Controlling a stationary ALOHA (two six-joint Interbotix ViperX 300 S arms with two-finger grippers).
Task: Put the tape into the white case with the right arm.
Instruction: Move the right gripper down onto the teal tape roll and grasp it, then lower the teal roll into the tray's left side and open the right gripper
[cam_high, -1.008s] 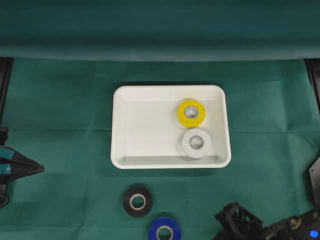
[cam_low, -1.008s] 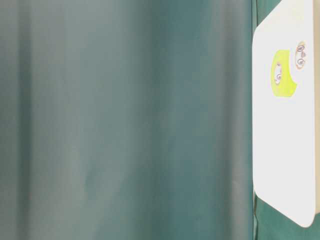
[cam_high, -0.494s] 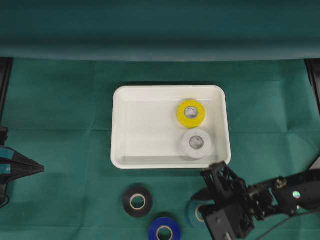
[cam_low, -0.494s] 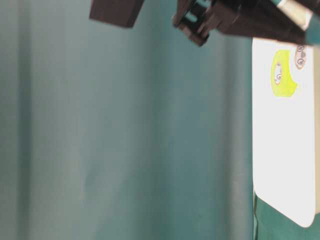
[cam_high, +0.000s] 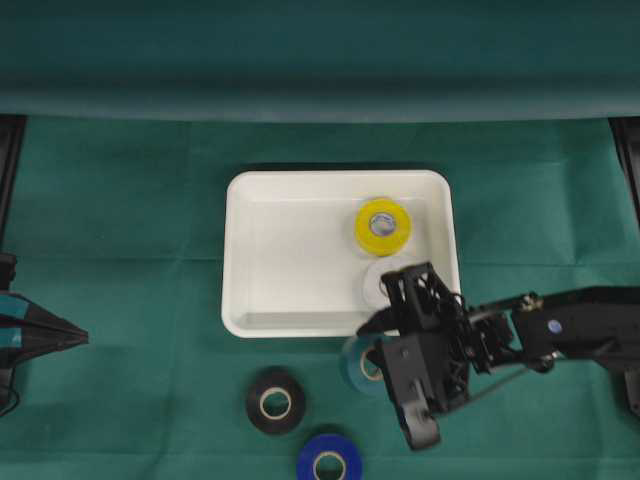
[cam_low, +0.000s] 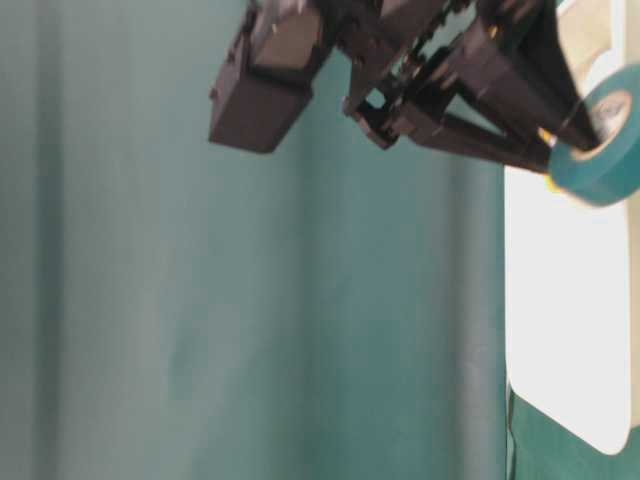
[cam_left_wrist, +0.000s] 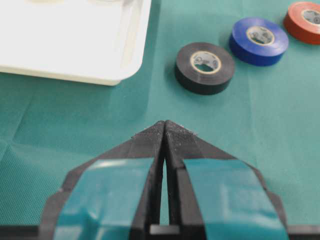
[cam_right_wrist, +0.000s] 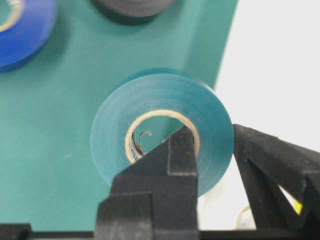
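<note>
Since a second ago, when it sat at the bottom right corner of the overhead view, we see that our right gripper (cam_high: 372, 335) has swung up and left to the lower right edge of the white case (cam_high: 245, 330), carrying a teal tape roll (cam_high: 355, 365) lifted off the green cloth (cam_high: 120, 200). In the right wrist view one finger (cam_right_wrist: 177, 155) sits inside the roll's core and the other presses the outer wall, so our jaws are clamped on the roll's side. The roll hangs partly over the case's rim, near the white roll (cam_high: 376, 280) and yellow roll (cam_high: 382, 226) already inside. To finish well, we judge we should carry it further up and left over the bare floor of the case, clear of those two rolls, lower it close to the floor, and only then release, so it neither catches the rim nor rolls away. Our left gripper (cam_left_wrist: 165, 125) rests at the left edge, its teal-banded fingers pressed together and holding nothing. A black roll (cam_high: 275, 402) and blue roll (cam_high: 329, 463) wait on the cloth below the case.
</note>
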